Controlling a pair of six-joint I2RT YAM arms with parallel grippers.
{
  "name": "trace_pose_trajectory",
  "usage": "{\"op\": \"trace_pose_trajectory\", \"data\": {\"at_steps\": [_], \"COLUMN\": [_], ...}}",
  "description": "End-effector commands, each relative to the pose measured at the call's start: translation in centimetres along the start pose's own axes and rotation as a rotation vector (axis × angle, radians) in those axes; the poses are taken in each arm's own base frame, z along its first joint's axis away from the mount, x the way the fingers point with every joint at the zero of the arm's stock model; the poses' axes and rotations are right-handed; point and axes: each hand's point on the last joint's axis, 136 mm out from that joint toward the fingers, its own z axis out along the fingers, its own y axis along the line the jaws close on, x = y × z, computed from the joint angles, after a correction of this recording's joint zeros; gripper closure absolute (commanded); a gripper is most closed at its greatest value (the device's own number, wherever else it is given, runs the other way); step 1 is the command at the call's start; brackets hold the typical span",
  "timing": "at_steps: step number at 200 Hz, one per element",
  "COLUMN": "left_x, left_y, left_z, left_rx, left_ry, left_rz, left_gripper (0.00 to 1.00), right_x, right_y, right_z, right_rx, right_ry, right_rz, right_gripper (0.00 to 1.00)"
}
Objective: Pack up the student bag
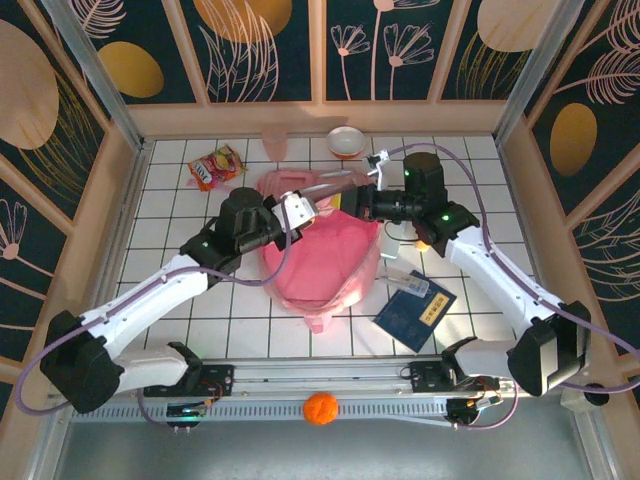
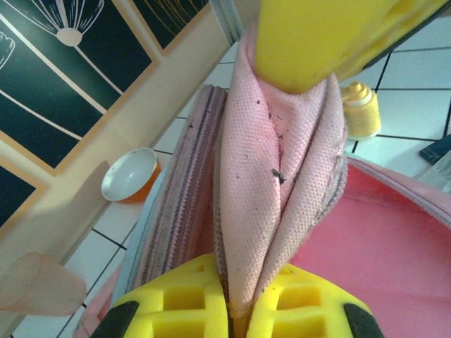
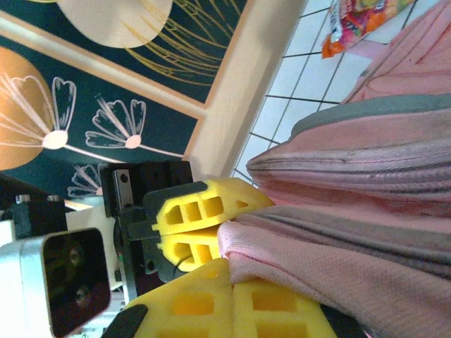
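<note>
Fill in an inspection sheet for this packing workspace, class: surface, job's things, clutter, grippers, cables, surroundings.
Surface: white tiled tabletop, partly covered.
Job's things: large soft pink fabric backpack, lying mid-table.
Clutter: red-and-yellow snack packet, orange-and-white bowl, dark blue book, orange ball on the near rail.
Grippers: left gripper and right gripper both shut on the backpack's pink mesh fabric.
Cables: purple cables loop along both arms.
Surroundings: dark floral wall panels in pale wooden frames.

Both arms (image 1: 160, 290) are showing white shells, black joints and purple cables (image 1: 480, 195); the fingers (image 2: 176, 303) are wearing yellow foam.
</note>
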Motion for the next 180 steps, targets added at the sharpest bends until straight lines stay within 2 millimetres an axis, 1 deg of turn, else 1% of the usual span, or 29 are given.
{"op": "trace_pose_trajectory", "data": {"at_steps": [1, 13, 23, 34, 47, 61, 68, 75, 87, 102, 119, 129, 139, 159, 171, 173, 176, 180], "left_x": [-0.2, 0.9, 2.0, 2.8, 3.6, 4.7, 5.2, 5.4, 5.5, 5.2, 5.0, 5.1, 5.6, 7.0, 7.7, 7.8, 7.9, 7.9], "left_y": [0.1, -0.1, 0.0, 0.5, 1.7, 3.7, 4.3, 4.7, 4.7, 4.5, 4.4, 4.4, 4.6, 4.6, 4.4, 4.3, 4.2, 4.0], "left_z": [-3.0, -3.8, -4.2, -4.6, -5.1, -5.8, -6.1, -6.2, -6.1, -5.9, -5.9, -6.0, -6.2, -6.1, -5.9, -5.8, -5.7, -5.6], "left_rx": [-0.02, -0.034, -0.066, -0.109, -0.195, -0.335, -0.383, -0.408, -0.409, -0.393, -0.389, -0.4, -0.42, -0.448, -0.447, -0.442, -0.437, -0.427], "left_ry": [0.002, 0.03, 0.059, 0.083, 0.109, 0.135, 0.144, 0.148, 0.146, 0.132, 0.111, 0.106, 0.118, 0.163, 0.186, 0.189, 0.192, 0.192], "left_rz": [-0.086, -0.116, -0.138, -0.173, -0.232, -0.295, -0.319, -0.335, -0.361, -0.408, -0.449, -0.465, -0.475, -0.48, -0.481, -0.481, -0.482, -0.483], "left_gripper": [1.0, 1.0, 1.0, 1.0, 1.0, 1.0, 1.0, 1.0, 1.0, 1.0, 1.0, 1.0, 1.0, 1.0, 1.0, 1.0, 1.0, 1.0], "right_x": [-1.3, -1.1, -1.0, -0.9, -0.9, -0.9, -1.3, -1.2, -1.5, -2.3, -3.0, -3.2, -3.2, -2.4, -1.8, -2.3, -2.5, -2.3], "right_y": [1.4, 1.3, 1.2, 1.1, 1.0, 0.9, 0.4, 0.5, -0.1, -0.7, -1.9, -2.8, -3.7, -5.2, -6.1, -6.7, -7.1, -7.6], "right_z": [-1.8, -1.6, -1.2, -0.6, 0.3, 1.6, 2.1, 2.9, 3.9, 4.8, 5.5, 5.6, 5.3, 4.3, 3.1, 2.4, 1.8, 1.2], "right_rx": [-0.037, -0.047, -0.059, -0.066, -0.062, -0.055, -0.039, -0.033, -0.02, -0.011, 0.029, 0.063, 0.098, 0.193, 0.271, 0.297, 0.319, 0.353], "right_ry": [-0.078, -0.078, -0.08, -0.081, -0.083, -0.085, -0.096, -0.091, -0.084, -0.088, -0.097, -0.103, -0.104, -0.103, -0.106, -0.124, -0.133, -0.133], "right_rz": [-0.068, -0.053, -0.043, -0.04, -0.038, -0.045, -0.046, -0.052, -0.057, -0.066, -0.07, -0.065, -0.055, -0.047, -0.044, -0.037, -0.035, -0.027], "right_gripper": [1.0, 1.0, 1.0, 1.0, 1.0, 1.0, 1.0, 1.0, 1.0, 1.0, 1.0, 0.95, 0.88, 0.69, 0.6, 0.59, 0.58, 0.57]}}
